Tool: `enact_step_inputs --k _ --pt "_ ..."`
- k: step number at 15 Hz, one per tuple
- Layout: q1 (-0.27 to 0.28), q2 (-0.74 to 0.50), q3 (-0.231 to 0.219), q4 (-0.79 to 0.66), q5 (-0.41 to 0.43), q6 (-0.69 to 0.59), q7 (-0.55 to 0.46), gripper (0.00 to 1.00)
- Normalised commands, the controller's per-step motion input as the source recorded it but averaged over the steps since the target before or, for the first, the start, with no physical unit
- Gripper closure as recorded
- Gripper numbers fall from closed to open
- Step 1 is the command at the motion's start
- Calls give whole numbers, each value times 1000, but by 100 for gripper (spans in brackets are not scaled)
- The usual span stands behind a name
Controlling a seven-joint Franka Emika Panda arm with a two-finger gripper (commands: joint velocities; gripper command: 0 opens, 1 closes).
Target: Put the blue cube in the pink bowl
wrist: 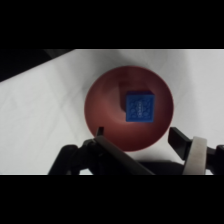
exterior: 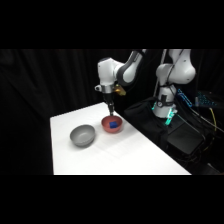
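Note:
The blue cube [wrist: 140, 107] lies inside the pink bowl [wrist: 102, 107], a little right of its middle, with nothing touching it. In the side view the cube [exterior: 114, 124] shows as a small blue spot in the bowl [exterior: 106, 127] near the table's far right edge. My gripper [exterior: 110, 111] hangs straight above the bowl. Seen from the wrist, the gripper [wrist: 137, 135] is open, its two fingers spread wide on either side of the bowl's near rim, and it holds nothing.
A grey bowl [exterior: 82, 135] stands left of the pink one on the white table [exterior: 135, 160]. The arm's base [exterior: 165, 105] and cables sit beyond the table's right edge. Dark curtains hang behind.

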Motion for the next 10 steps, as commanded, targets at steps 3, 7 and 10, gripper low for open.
enact_step_inputs --k 3,7,10 --pt "-84 -449 -15 121 -207 -487 59 0" --pt "-76 -281 1 211 -118 -404 -10 0" --pt "-45 -84 -7 249 -44 -262 -89 0"
